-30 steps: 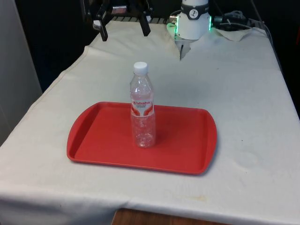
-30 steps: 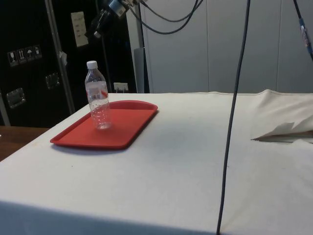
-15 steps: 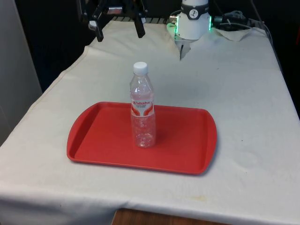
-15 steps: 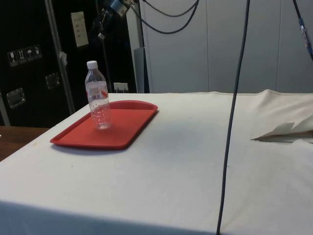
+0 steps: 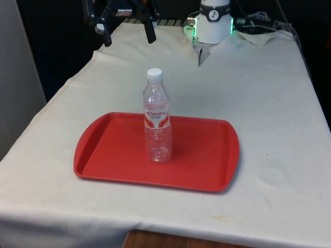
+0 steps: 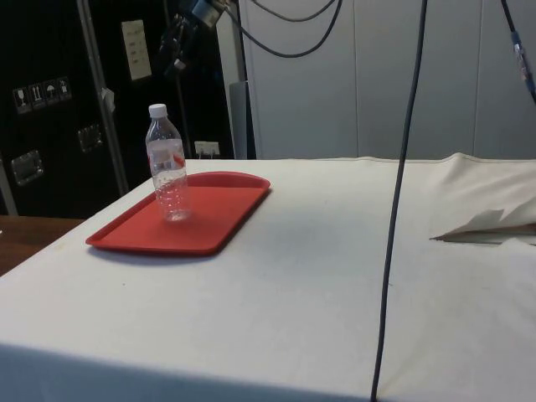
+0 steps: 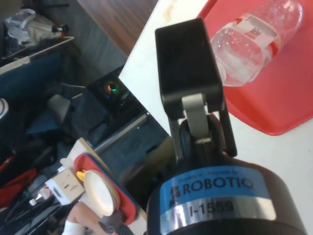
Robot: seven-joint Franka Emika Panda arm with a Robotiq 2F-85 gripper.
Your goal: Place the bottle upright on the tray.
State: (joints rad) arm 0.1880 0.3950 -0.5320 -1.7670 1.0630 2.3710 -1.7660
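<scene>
Compared with a second earlier, the gripper had shifted slightly toward the left of the front view, farther from the bottle; bottle and tray had not moved. The bottle stood upright near the middle of the red tray, long axis vertical, white cap on top. The fingers were spread wide, holding and touching nothing.

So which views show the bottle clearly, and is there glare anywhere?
Front view: even light, bottle sharp and upright on the tray, no glare. Side view: bottle clear against the dark cabinets. Wrist view: bright highlights on the bottle, partly behind a finger.
</scene>
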